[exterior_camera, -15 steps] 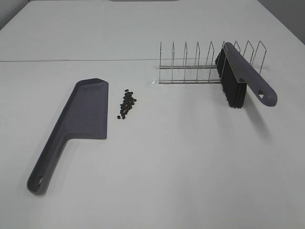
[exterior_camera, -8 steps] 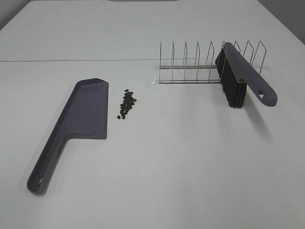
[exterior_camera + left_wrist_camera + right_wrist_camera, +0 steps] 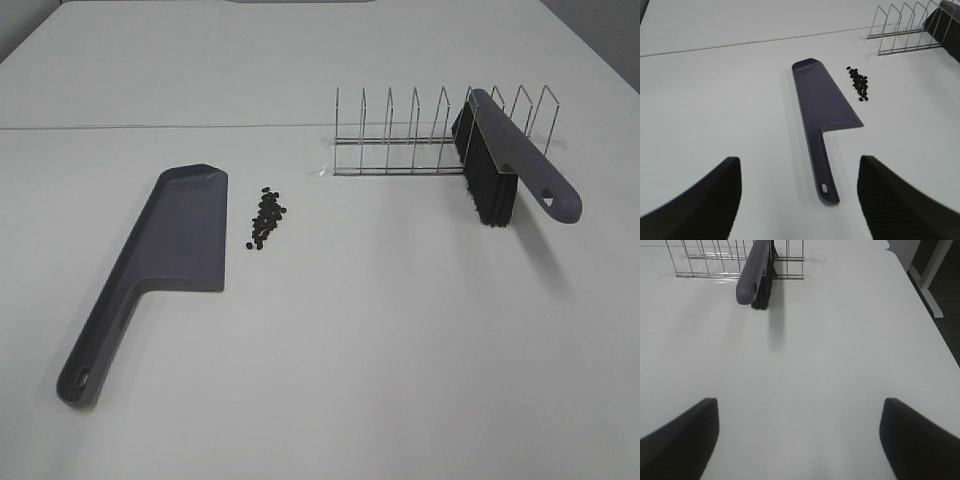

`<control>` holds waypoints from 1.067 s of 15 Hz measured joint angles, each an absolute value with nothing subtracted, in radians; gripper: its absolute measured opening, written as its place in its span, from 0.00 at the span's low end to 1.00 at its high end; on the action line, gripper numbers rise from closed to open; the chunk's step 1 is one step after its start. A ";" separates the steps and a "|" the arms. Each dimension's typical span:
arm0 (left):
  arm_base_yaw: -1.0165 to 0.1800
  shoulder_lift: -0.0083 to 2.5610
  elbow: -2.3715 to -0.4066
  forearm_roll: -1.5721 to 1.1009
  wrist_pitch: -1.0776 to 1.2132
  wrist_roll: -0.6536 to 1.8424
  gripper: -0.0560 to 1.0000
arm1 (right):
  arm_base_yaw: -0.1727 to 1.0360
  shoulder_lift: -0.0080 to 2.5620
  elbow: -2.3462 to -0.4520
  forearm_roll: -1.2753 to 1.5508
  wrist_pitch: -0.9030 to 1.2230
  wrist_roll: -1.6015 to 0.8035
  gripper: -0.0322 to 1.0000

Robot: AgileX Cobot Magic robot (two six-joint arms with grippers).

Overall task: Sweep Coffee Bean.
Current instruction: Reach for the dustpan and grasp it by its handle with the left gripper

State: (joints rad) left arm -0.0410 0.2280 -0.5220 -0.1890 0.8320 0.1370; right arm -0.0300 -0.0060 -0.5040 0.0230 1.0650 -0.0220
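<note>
A small cluster of dark coffee beans lies on the white table just right of the grey-purple dustpan, which lies flat with its handle toward the front. Both also show in the left wrist view: the beans and the dustpan. A grey-purple brush with black bristles rests in the wire rack at the back right; it shows in the right wrist view too. My left gripper is open and empty, short of the dustpan's handle. My right gripper is open and empty, short of the brush. Neither gripper shows in the exterior high view.
The white table has a seam running across the back. Its right edge shows in the right wrist view, with a table leg and dark floor beyond.
</note>
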 joint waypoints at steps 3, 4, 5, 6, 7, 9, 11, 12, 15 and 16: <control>-0.041 0.433 -0.525 -0.200 0.686 0.134 0.66 | -0.030 -0.006 -0.504 0.023 1.065 -0.022 0.83; -0.041 0.520 -0.540 -0.214 0.646 0.134 0.68 | -0.030 -0.006 -0.504 0.023 1.065 -0.022 0.83; -0.041 0.619 -0.568 -0.217 0.620 0.134 0.70 | -0.030 -0.006 -0.504 0.023 1.065 -0.022 0.83; -0.041 0.710 -0.602 -0.218 0.610 0.134 0.74 | -0.030 -0.006 -0.504 0.023 1.065 -0.022 0.83; -0.041 0.811 -0.646 -0.222 0.609 0.134 0.76 | -0.030 -0.006 -0.504 0.023 1.065 -0.022 0.83; -0.041 0.997 -0.740 -0.229 0.623 0.134 0.77 | -0.030 -0.006 -0.504 0.023 1.065 -0.022 0.83; -0.041 1.245 -0.864 -0.270 0.642 0.134 0.77 | -0.030 -0.006 -0.504 0.023 1.065 -0.022 0.83; -0.043 1.325 -0.894 -0.279 0.641 0.134 0.77 | -0.030 -0.006 -0.504 0.023 1.065 -0.022 0.83; -0.088 1.491 -0.944 -0.285 0.639 0.134 0.77 | -0.030 -0.006 -0.504 0.023 1.065 -0.022 0.83; -0.119 1.547 -0.956 -0.287 0.638 0.134 0.77 | -0.030 -0.006 -0.504 0.023 1.065 -0.022 0.83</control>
